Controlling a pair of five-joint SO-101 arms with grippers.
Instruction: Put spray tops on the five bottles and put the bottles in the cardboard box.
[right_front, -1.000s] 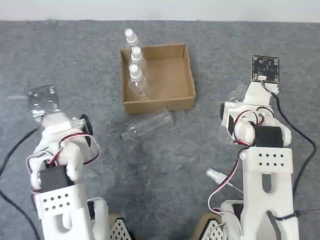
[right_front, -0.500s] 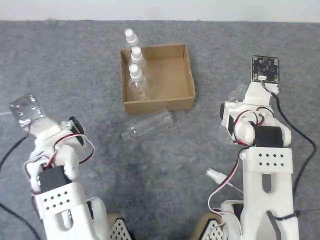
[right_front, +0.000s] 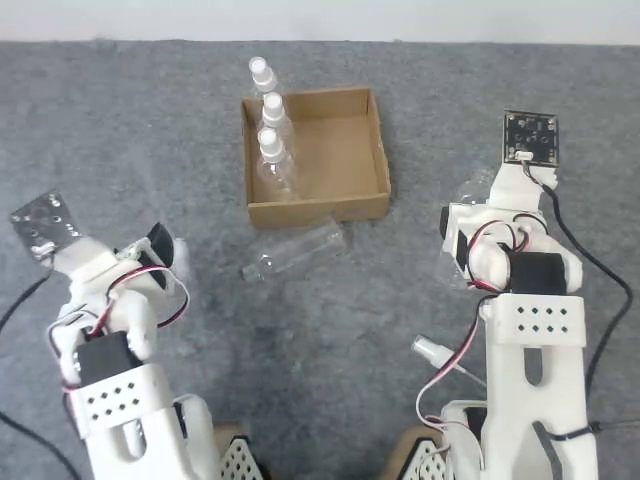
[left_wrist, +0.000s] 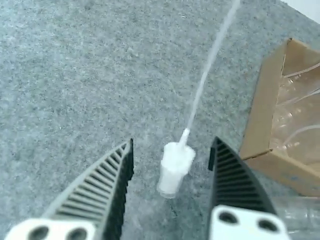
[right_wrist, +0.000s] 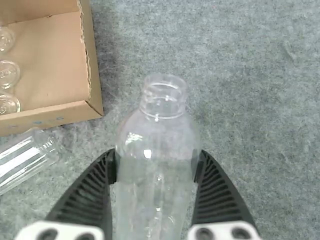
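We see soft, even, bright light falling from above on the grey carpeted table (right_front: 150, 120). The brown cardboard box (right_front: 318, 210) throws only a thin, dim shadow on the carpet along its outer walls, darkest beside its corner in the right wrist view. Small white highlights sit on the clear plastic bottle (right_wrist: 155, 125) clamped in the right gripper (right_wrist: 156, 157). The clear bottles standing in the box (left_wrist: 300, 105) gleam in pale streaks.
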